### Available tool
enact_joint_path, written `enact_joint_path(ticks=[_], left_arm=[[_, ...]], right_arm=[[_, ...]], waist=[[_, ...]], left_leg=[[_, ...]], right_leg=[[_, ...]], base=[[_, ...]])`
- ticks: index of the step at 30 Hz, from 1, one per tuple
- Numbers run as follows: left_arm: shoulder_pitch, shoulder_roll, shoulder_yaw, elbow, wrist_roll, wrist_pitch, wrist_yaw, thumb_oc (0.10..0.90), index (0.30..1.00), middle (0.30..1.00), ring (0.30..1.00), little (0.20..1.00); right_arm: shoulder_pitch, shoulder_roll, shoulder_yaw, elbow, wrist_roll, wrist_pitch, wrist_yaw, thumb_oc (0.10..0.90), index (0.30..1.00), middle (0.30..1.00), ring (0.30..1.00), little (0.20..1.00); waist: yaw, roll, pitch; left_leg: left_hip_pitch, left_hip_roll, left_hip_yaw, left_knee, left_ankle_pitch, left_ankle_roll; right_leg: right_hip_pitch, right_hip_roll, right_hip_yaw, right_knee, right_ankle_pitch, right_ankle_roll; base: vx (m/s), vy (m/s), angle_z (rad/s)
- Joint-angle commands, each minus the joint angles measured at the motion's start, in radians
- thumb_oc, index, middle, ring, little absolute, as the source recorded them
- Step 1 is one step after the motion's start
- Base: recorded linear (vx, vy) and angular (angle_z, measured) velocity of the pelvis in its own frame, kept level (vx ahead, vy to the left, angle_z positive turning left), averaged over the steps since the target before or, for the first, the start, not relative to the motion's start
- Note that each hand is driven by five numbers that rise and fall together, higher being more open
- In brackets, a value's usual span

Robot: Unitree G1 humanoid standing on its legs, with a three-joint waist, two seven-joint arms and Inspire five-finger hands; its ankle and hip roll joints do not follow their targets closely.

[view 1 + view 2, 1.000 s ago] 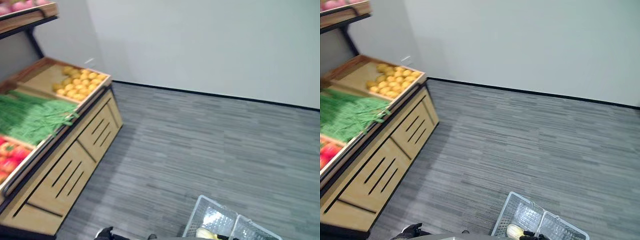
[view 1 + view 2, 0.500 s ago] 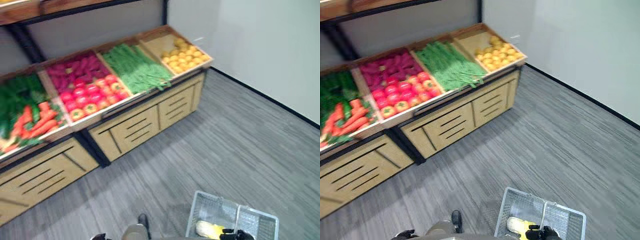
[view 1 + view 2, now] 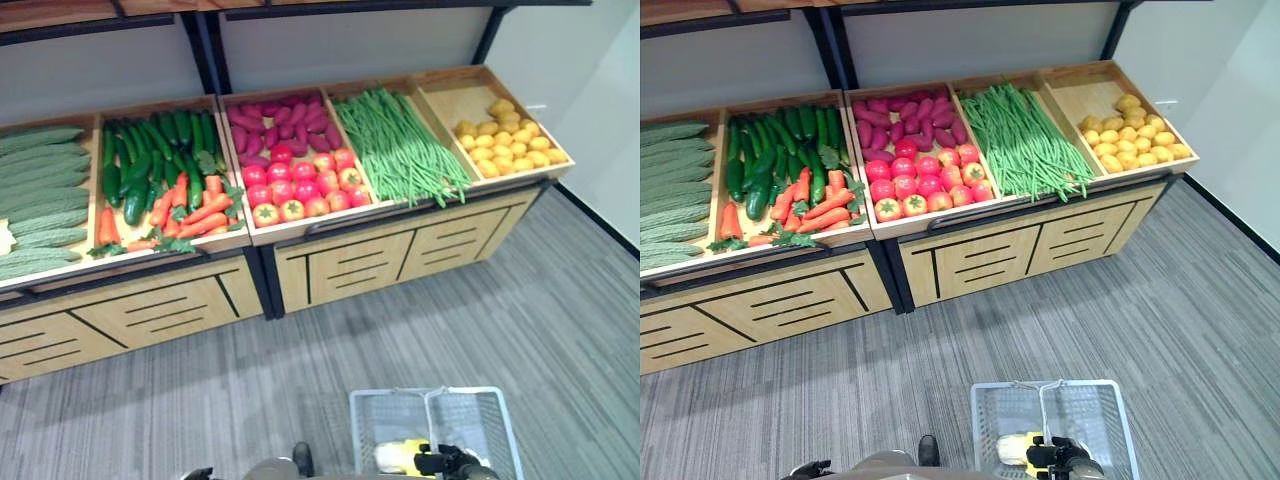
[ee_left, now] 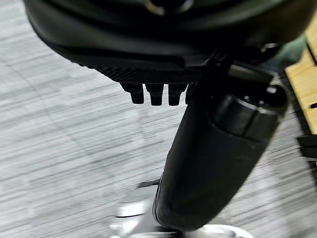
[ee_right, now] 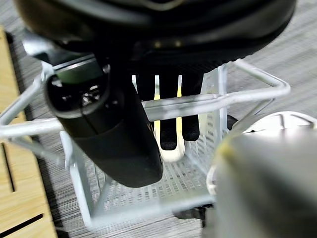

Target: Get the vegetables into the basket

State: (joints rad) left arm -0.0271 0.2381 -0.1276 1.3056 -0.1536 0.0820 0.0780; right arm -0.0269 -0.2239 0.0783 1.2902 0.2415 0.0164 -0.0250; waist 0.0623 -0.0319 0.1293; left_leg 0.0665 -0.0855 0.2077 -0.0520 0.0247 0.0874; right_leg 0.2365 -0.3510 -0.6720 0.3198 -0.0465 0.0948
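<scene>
A white wire basket (image 3: 982, 425) hangs low in front of me over the grey floor, with a pale yellow vegetable (image 3: 1012, 447) lying in it. My right hand (image 3: 1058, 458) is shut on the basket's handle (image 5: 237, 96); in the right wrist view its fingers (image 5: 168, 124) curl over the bar above that vegetable (image 5: 171, 150). My left hand (image 3: 198, 474) hangs low at my left side, holding nothing, fingers (image 4: 154, 94) relaxed. Ahead, a wooden stand holds cucumbers (image 3: 140, 160), carrots (image 3: 190, 212), tomatoes (image 3: 295, 187), purple roots (image 3: 280, 115) and green beans (image 3: 400, 150).
The stand also carries ridged green gourds (image 3: 40, 195) at far left and yellow produce (image 3: 505, 142) at far right. Wooden cabinet fronts (image 3: 350, 265) sit under the bins. Grey floor (image 3: 560, 300) lies between me and the stand; a white wall (image 3: 610, 110) closes the right.
The camera has swung left, so the whole stand now faces me instead of the wall. The basket stays in my right hand with the yellow vegetable inside.
</scene>
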Motion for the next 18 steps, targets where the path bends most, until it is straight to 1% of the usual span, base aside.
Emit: enact_joint_path(ticks=[1,2,3,4,5,6,7,8,9,10,11,12,13,15,18], left_arm=[[-0.033,0.003,-0.027,0.017,0.03,-0.018,0.007,0.9,1.0,1.0,1.0,1.0],[-0.035,0.006,-0.034,0.018,0.036,-0.018,0.007,0.9,1.0,1.0,1.0,1.0],[-0.035,0.005,-0.034,0.018,0.037,-0.018,0.007,0.9,1.0,1.0,1.0,1.0],[-0.033,0.01,-0.043,0.022,0.048,-0.017,0.01,0.9,1.0,1.0,1.0,1.0],[-0.037,0.013,-0.048,0.024,0.053,-0.018,0.012,0.9,1.0,1.0,1.0,1.0],[-0.044,0.015,-0.051,0.028,0.055,-0.021,0.012,0.9,1.0,1.0,1.0,1.0],[-0.047,0.016,-0.054,0.029,0.055,-0.021,0.012,0.9,1.0,1.0,1.0,1.0],[-0.047,0.016,-0.054,0.029,0.055,-0.021,0.012,0.9,1.0,1.0,1.0,1.0],[-0.052,0.014,-0.059,0.033,0.054,-0.024,0.012,0.9,1.0,1.0,1.0,1.0],[-0.06,0.021,-0.065,0.033,0.068,-0.024,0.013,0.9,1.0,1.0,1.0,1.0],[-0.06,0.021,-0.065,0.033,0.068,-0.024,0.013,0.9,1.0,1.0,1.0,1.0],[-0.054,0.013,-0.062,0.038,0.066,-0.024,0.009,0.9,1.0,1.0,1.0,1.0],[-0.053,0.013,-0.062,0.038,0.066,-0.024,0.009,0.9,1.0,1.0,1.0,1.0],[-0.027,0.001,-0.044,0.047,0.047,-0.023,0.011,0.9,1.0,1.0,1.0,1.0],[-0.005,-0.008,-0.026,0.064,0.038,-0.017,0.013,0.9,1.0,1.0,1.0,1.0]], right_arm=[[-0.003,-0.065,-0.003,0.009,0.001,0.019,-0.004,0.4,0.3,0.3,0.3,0.3],[-0.007,-0.068,-0.005,0.016,0.01,0.019,-0.007,0.4,0.3,0.3,0.3,0.3],[-0.007,-0.068,-0.005,0.017,0.01,0.019,-0.007,0.4,0.3,0.3,0.3,0.3],[-0.012,-0.067,-0.007,0.026,0.034,0.018,-0.007,0.4,0.3,0.3,0.3,0.3],[-0.011,-0.066,-0.005,0.029,0.048,0.016,-0.007,0.4,0.3,0.3,0.3,0.3],[-0.015,-0.065,-0.002,0.034,0.055,0.014,-0.009,0.4,0.3,0.3,0.3,0.3],[-0.016,-0.063,0.0,0.036,0.057,0.014,-0.008,0.4,0.3,0.3,0.3,0.3],[-0.016,-0.063,0.0,0.036,0.057,0.014,-0.008,0.4,0.3,0.3,0.3,0.3],[-0.016,-0.059,0.005,0.042,0.061,0.013,-0.009,0.4,0.3,0.3,0.3,0.3],[-0.009,-0.063,0.005,0.061,0.057,0.014,-0.02,0.4,0.3,0.3,0.3,0.3],[-0.009,-0.063,0.005,0.061,0.057,0.014,-0.02,0.4,0.3,0.3,0.3,0.3],[-0.001,-0.055,0.001,0.071,0.065,0.019,-0.011,0.4,0.3,0.3,0.3,0.3],[0.0,-0.055,0.001,0.071,0.065,0.019,-0.012,0.4,0.3,0.3,0.3,0.3],[0.005,-0.048,0.004,0.082,0.062,0.024,-0.004,0.4,0.3,0.3,0.3,0.3],[0.021,-0.049,-0.015,0.086,0.08,0.023,-0.005,0.4,0.3,0.3,0.3,0.3]], waist=[[-0.067,0.048,0.036],[-0.088,0.054,0.039],[-0.082,0.053,0.036],[-0.118,0.069,0.033],[-0.129,0.068,0.036],[-0.127,0.069,0.041],[-0.128,0.064,0.043],[-0.13,0.065,0.045],[-0.144,0.042,0.041],[-0.146,0.031,0.036],[-0.147,0.031,0.04],[-0.136,0.021,0.015],[-0.136,0.021,0.014],[-0.126,0.021,-0.011],[-0.121,0.014,-0.014]], left_leg=[[0.042,0.022,-0.075,-0.027,-0.048,-0.038],[0.041,0.021,-0.096,-0.032,-0.047,-0.037],[0.037,0.019,-0.09,-0.032,-0.049,-0.037],[0.041,0.037,-0.137,-0.035,-0.028,-0.045],[0.049,0.039,-0.159,-0.035,-0.029,-0.049],[0.052,0.046,-0.169,-0.035,-0.03,-0.054],[0.055,0.046,-0.179,-0.035,-0.03,-0.058],[0.058,0.047,-0.18,-0.035,-0.031,-0.058],[0.064,0.035,-0.203,-0.035,-0.041,-0.071],[0.056,0.034,-0.207,-0.035,-0.047,-0.074],[0.061,0.035,-0.208,-0.035,-0.048,-0.075],[0.047,0.033,-0.222,-0.035,-0.041,-0.078],[0.046,0.033,-0.221,-0.035,-0.041,-0.078],[0.051,0.042,-0.209,-0.035,-0.038,-0.086],[0.072,0.05,-0.213,-0.035,-0.039,-0.093]], right_leg=[[-0.163,0.007,0.277,0.227,0.127,0.017],[-0.226,0.048,0.395,0.276,0.121,0.015],[-0.237,0.047,0.404,0.283,0.12,0.016],[-0.304,0.169,0.521,0.261,0.05,-0.039],[-0.331,0.212,0.567,0.235,0.029,-0.047],[-0.345,0.223,0.57,0.164,0.015,-0.049],[-0.347,0.228,0.574,0.109,0.013,-0.045],[-0.341,0.229,0.571,0.105,0.014,-0.045],[-0.316,0.278,0.618,-0.145,0.033,-0.024],[-0.3,0.3,0.652,-0.227,0.037,-0.016],[-0.292,0.301,0.65,-0.234,0.04,-0.016],[-0.243,0.306,0.666,-0.283,0.036,-0.023],[-0.243,0.306,0.667,-0.284,0.037,-0.023],[-0.187,0.315,0.653,-0.366,0.063,-0.023],[-0.139,0.324,0.651,-0.405,0.068,-0.031]], base=[[0.11,0.134,0.91],[0.1,0.135,0.88],[0.09,0.028,0.85],[0.13,-0.036,0.67],[0.18,-0.086,0.7],[0.16,-0.121,0.86],[0.1,-0.089,0.88],[0.14,-0.164,0.68],[0.14,-0.197,0.32],[0.14,-0.196,0.34],[0.07,-0.145,0.35],[0.02,-0.072,0.69],[0.04,-0.118,0.61],[0.12,-0.148,0.24],[0.09,-0.129,-0.08]])
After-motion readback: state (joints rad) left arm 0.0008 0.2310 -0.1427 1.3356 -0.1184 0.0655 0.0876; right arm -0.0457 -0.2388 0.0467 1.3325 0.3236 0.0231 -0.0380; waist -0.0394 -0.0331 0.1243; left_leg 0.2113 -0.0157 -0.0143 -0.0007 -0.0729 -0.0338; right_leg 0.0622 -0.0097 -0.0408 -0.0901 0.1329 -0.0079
